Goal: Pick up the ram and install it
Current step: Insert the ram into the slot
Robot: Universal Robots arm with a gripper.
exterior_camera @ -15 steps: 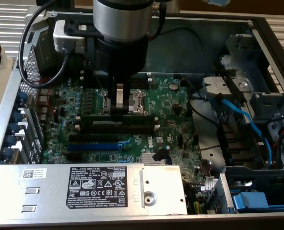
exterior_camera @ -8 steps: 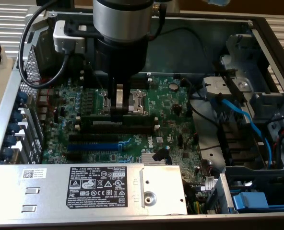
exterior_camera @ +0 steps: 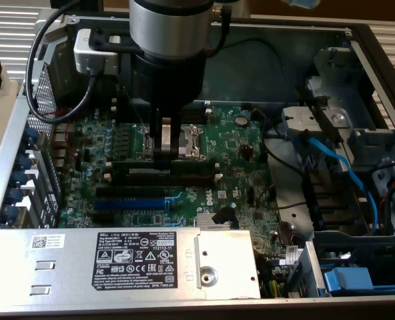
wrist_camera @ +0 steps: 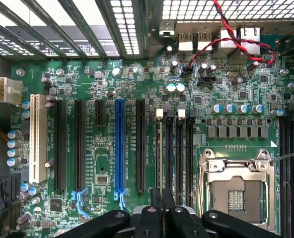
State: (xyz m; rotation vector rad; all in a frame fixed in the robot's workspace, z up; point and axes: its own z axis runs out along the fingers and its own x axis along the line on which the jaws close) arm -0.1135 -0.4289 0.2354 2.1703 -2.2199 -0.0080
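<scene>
Grey metal walls of an open computer case [exterior_camera: 357, 40] frame a green motherboard [exterior_camera: 241, 143], with a labelled power supply [exterior_camera: 134, 263] along the near edge and a blue cable [exterior_camera: 347, 177] looping on the exterior view's right; the gripper [exterior_camera: 164, 152] hangs straight down over the memory slots beside the CPU socket [exterior_camera: 187, 139]; its jaws stand nearly together, pinching the ram [exterior_camera: 194, 165] by its upper edge near mid-length; the ram stands on its long edge, lined up with the memory slot farthest from the socket; whether it is fully seated I cannot tell; from the wrist view the ram [wrist_camera: 161, 196] appears edge-on as a thin dark strip between the fingers [wrist_camera: 151, 220] of the gripper [wrist_camera: 162, 215], running along a black slot [wrist_camera: 160, 148] with the blue slot [wrist_camera: 119, 144] well apart

By my judgement the stick is light, stiff and thin, but fragile; chips and contact edge will not bear scraping or twisting; the flat faces near the top edge, at the centre, look like the safe place to grip, so any push spreads evenly
</scene>
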